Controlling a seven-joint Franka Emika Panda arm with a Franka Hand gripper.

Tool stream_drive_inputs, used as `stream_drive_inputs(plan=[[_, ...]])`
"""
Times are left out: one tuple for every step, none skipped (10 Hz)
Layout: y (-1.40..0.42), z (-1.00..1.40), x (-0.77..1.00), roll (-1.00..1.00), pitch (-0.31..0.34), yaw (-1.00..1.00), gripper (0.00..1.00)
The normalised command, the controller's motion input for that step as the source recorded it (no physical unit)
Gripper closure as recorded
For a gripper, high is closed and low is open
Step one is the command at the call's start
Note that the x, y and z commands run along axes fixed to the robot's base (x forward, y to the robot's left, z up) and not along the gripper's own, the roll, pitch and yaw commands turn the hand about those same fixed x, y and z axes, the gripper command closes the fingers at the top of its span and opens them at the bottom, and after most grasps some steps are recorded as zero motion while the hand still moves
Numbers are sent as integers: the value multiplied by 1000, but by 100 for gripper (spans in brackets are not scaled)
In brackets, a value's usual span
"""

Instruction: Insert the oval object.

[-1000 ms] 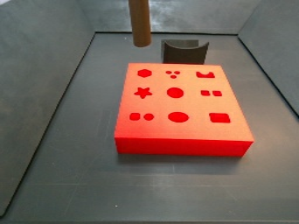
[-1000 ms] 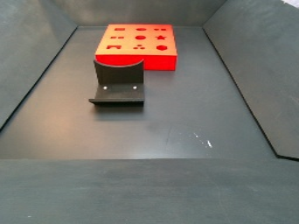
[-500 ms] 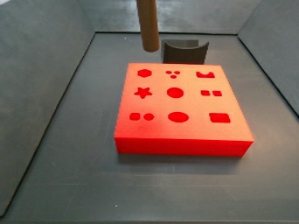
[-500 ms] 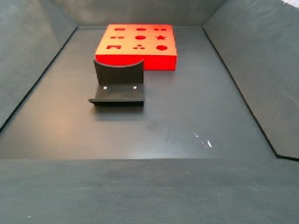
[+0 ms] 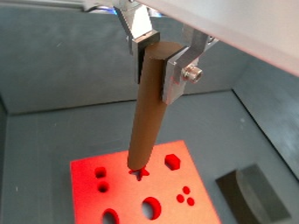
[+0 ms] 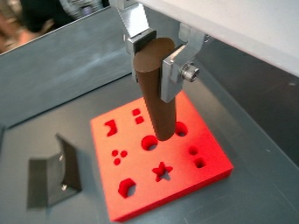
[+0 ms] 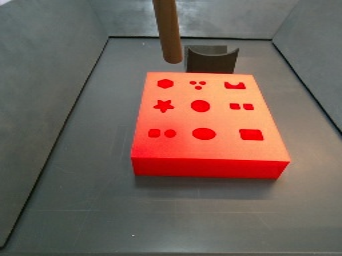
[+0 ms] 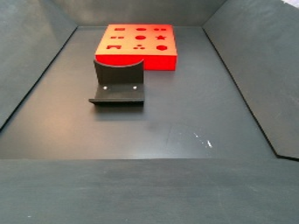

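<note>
Floor (image 8: pixel 176 114) is a flat dark grey sheet, boxed in by grey metal walls (image 7: pixel 54 25); a few pale scuff marks on it in a side view. Room beyond the walls is blurred in a wrist view, can't make it out.

Gripper (image 5: pixel 159 54) is up in the air, silver fingers (image 5: pixel 176 72) clamped on the top end of the oval object (image 5: pixel 146 109), a long brown peg hanging down at a slight tilt. Same grip in both wrist views (image 6: pixel 158 61).

Below the gripper: red block (image 7: pixel 207 120) with shaped holes, flat on the floor. Peg's lower tip hangs above the block, not touching it. Which hole it lines up with I can't tell.

In a side view only the peg's lower part (image 7: pixel 167 30) shows; gripper is cut off by the frame edge. Neither shows in the side view from the far end.

Fixture (image 8: pixel 117 85), dark L-shaped bracket, sits just beside the block, off to one side of the gripper; partly cropped in one wrist view (image 6: pixel 56 175).
</note>
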Motion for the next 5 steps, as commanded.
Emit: stream_drive_inputs(plan=[[0,-134,157,229,0,817,100],[-140,-134,226,116,-3,789,100],[-240,-154,234,64,0,731,100],[-240,-149,286,64,0,714,100],[-143,-166,263,59,0,803,100]])
